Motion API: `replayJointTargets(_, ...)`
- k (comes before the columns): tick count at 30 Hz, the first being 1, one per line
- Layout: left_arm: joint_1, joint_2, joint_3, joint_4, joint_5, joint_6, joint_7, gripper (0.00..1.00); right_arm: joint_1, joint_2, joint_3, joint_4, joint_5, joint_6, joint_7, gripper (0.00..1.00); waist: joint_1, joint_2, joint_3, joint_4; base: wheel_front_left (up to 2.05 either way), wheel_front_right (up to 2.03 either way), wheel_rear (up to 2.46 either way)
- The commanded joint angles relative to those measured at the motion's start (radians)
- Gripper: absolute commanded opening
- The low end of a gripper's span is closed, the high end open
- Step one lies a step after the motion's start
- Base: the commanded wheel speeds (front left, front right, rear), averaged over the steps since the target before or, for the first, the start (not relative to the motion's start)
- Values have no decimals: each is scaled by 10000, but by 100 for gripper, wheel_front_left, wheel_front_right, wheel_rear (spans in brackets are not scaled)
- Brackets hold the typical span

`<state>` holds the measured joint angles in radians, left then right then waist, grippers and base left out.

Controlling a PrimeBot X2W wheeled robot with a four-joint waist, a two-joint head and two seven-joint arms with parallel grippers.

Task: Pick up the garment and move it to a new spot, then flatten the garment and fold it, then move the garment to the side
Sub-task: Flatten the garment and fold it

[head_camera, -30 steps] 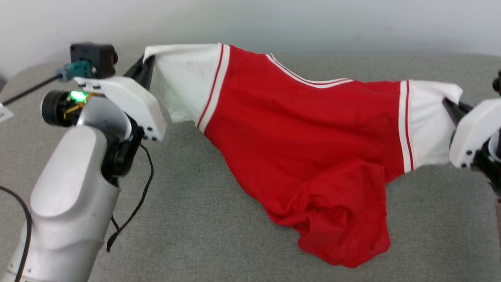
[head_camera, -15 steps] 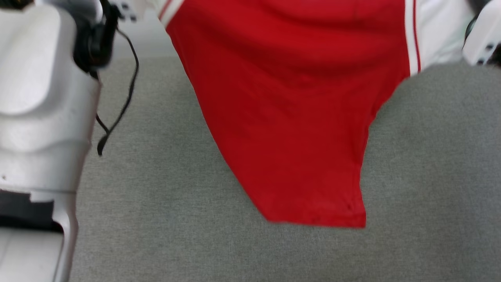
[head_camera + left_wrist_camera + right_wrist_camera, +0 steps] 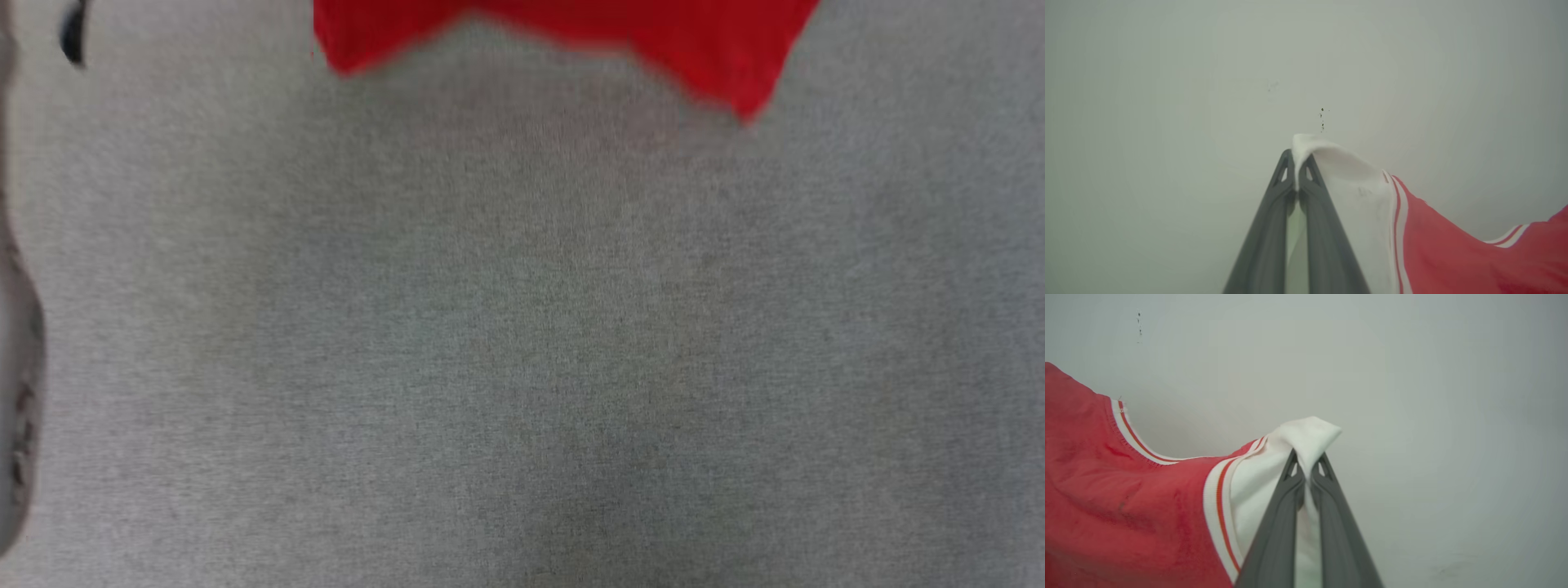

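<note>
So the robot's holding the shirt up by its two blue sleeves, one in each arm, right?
No, the sleeves are white, not blue. The left wrist view shows the left end effector shut on one sleeve of the garment; the right wrist view, the right end effector on the other.

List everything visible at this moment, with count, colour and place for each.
garment: one, red with white sleeves and red-white striped trim, held up by both sleeves; its red lower edge shows blurred at the top of the head view.
surface: one, grey fabric, below the garment in the head view.
wall: one, pale, behind the garment in both wrist views.
specks: a small cluster, dark, on the wall.
left gripper: one, dark grey fingers, shut on the tip of one white sleeve.
right gripper: one, dark grey fingers, shut on the tip of the other white sleeve.
</note>
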<state>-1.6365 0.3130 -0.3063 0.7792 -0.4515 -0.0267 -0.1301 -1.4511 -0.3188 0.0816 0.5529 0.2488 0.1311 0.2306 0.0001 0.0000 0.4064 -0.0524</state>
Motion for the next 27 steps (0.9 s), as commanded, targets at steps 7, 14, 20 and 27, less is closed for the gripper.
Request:
replayJointTargets(7, -1233, 47, 16, 427, 26, -172, -511, 0, -1528, 47, 231, 713, -62, -7, -1012, 0, -1, 0, 1331, -89, 0, 0, 0)
replayJointTargets(14, -1354, -169, -3, 1192, -199, -353, -581, 0, -1982, 163, 829, 1655, 215, -7, -1523, 0, -1, 0, 2026, -113, 0, 0, 0)
replayJointTargets(20, -1279, -339, -68, 1979, -418, -613, -638, 0, -2180, 290, 1428, 2502, 579, -7, -1767, 0, -1, 0, 2395, -59, 0, 0, 0)
replayJointTargets(27, -584, -538, -71, 2890, -779, -825, -792, 0, -1795, 370, 2088, 3398, 1112, -7, -1913, 0, -1, 0, 2163, 33, 0, 0, 0)
